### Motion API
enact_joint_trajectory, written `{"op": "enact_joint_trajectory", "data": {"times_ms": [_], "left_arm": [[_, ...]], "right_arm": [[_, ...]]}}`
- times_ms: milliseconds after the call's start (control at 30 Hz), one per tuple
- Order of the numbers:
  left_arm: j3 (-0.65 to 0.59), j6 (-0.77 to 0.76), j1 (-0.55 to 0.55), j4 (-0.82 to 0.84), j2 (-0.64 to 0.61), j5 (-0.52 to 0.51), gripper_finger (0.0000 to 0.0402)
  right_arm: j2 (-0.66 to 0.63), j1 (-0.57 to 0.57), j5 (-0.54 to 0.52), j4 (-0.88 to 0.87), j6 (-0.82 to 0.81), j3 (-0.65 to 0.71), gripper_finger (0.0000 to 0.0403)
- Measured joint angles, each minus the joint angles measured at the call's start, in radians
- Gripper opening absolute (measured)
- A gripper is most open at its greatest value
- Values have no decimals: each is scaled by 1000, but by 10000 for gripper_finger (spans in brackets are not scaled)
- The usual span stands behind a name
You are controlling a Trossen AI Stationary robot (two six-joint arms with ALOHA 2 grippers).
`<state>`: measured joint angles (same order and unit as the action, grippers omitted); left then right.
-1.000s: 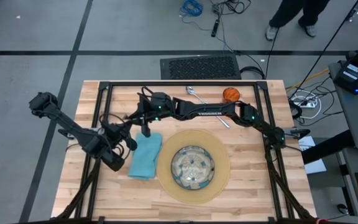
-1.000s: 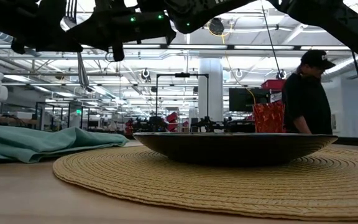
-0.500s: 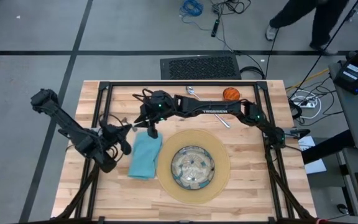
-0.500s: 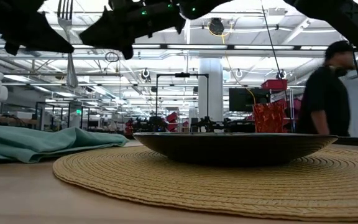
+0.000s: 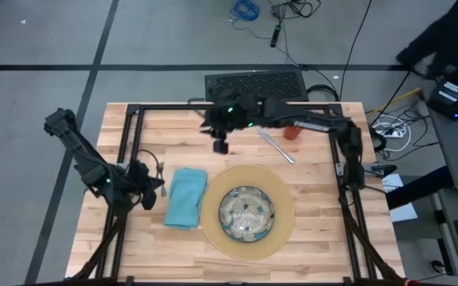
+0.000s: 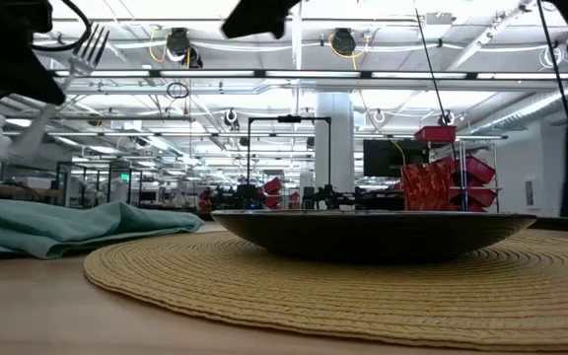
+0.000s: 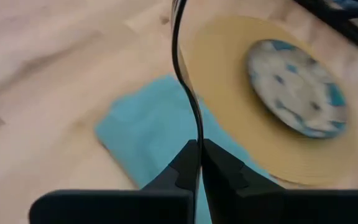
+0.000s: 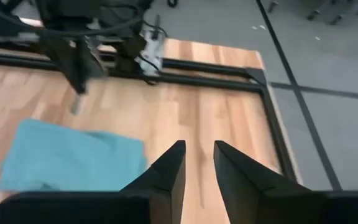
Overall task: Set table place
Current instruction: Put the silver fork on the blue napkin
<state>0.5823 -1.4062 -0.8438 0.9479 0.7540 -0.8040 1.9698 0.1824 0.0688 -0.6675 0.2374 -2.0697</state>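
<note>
Though unclear from above, fork (image 6: pixel 85 54) in left hand (image 7: pixel 199 163), low view.

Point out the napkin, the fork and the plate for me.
napkin (image 5: pixel 185 198), high view, middle of the teal cloth.
fork (image 6: pixel 89 47), low view, on the tines, raised above the napkin.
plate (image 5: pixel 246 213), high view, patterned centre, on the mat.

Light wooden plank table (image 5: pixel 316 183), woven mat (image 5: pixel 285 208), soft cloth napkin (image 5: pixel 185 199), glossy plate (image 5: pixel 246 213).
</note>
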Motion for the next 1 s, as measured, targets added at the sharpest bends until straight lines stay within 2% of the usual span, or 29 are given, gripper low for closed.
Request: {"op": "enact_joint_trajectory", "data": {"times_ms": [200, 567, 767, 900, 1000], "left_arm": [[-1, -1, -30, -59, -43, 9, 0], [-139, -2, -2, -448, -51, 170, 0], [-245, -3, 93, -657, -57, 313, 0], [-263, 5, 186, -685, -57, 411, 0], [-263, 56, 272, -720, -58, 543, 0]], "right_arm": [[-105, 12, -84, -111, 8, 0, 75], [-190, -23, -174, -256, 27, 0, 75], [-191, -65, -192, -334, 33, 0, 75], [-191, -96, -242, -368, 37, 0, 75], [-191, -116, -256, -385, 39, 0, 75]]}}
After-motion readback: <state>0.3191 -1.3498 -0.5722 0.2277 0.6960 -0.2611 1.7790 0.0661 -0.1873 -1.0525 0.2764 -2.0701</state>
